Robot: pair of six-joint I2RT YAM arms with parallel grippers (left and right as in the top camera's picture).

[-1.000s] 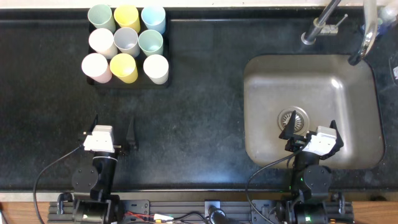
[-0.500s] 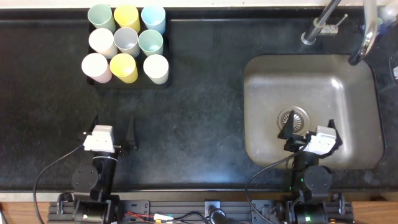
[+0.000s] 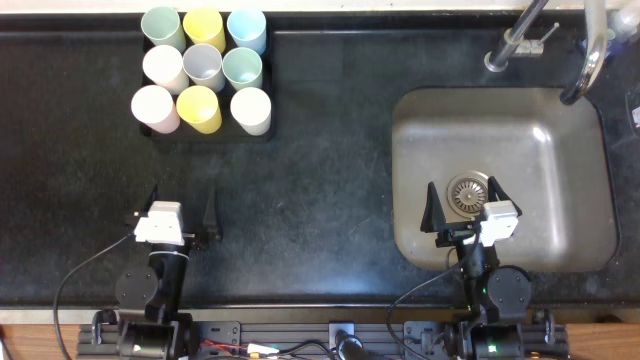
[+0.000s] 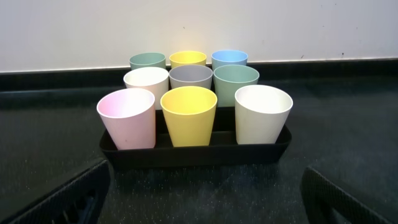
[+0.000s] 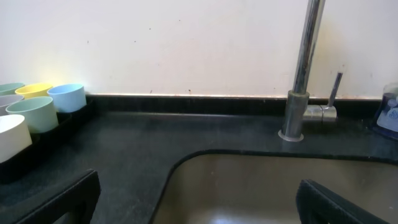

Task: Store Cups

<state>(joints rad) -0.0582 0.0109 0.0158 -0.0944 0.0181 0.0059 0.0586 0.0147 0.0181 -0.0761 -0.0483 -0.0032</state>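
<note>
Several pastel cups stand upright in three rows in a black tray at the counter's far left. The left wrist view faces the same cups and tray head-on, with pink, yellow and cream in front. My left gripper sits near the front edge, well short of the tray, open and empty. My right gripper hangs over the sink's near left part, open and empty. A blue cup and its neighbours lie far off to its side.
A steel sink with a drain fills the right side, and a faucet stands behind it. A blue item stands by the wall at the far right. Dark counter lies between tray and sink.
The right gripper has swung and shifted left over the sink, from angled rightward to pointing straight back. The left arm and the cups have not moved.
</note>
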